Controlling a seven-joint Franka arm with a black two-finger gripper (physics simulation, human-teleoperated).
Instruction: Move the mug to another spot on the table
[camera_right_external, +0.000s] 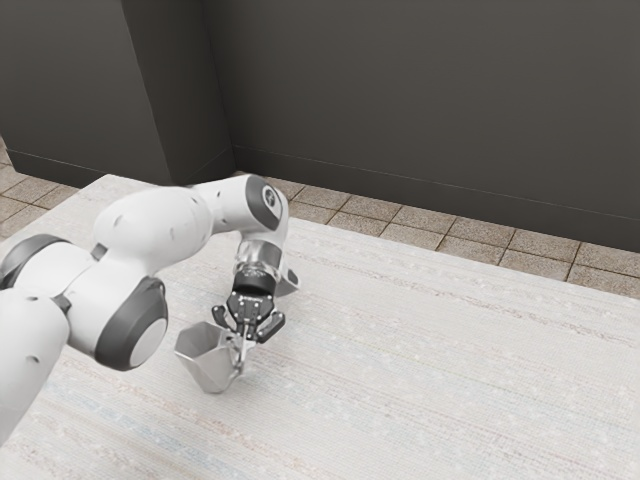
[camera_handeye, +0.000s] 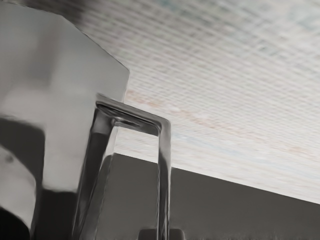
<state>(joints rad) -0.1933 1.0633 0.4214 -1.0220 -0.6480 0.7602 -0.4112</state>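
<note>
Evidently the end effector (camera_right_external: 241, 348) grips the mug (camera_right_external: 203, 352) by its handle (camera_handeye: 162, 160).

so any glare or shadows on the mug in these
Exterior view: the mug is evenly lit, with barely any shadow on the table; wrist view: the mug's metal side mirrors pale and dark patches, and its handle carries bright streaks.

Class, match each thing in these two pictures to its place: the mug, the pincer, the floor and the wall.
1 silver faceted metal mug
2 black two-finger pincer
3 brown tiled floor
4 dark grey wall

A beyond the far edge of the pale table
B at the mug's handle
C rising behind the tiles
D just under the pincer

Pairs: 1-D, 2-B, 3-A, 4-C.
</note>
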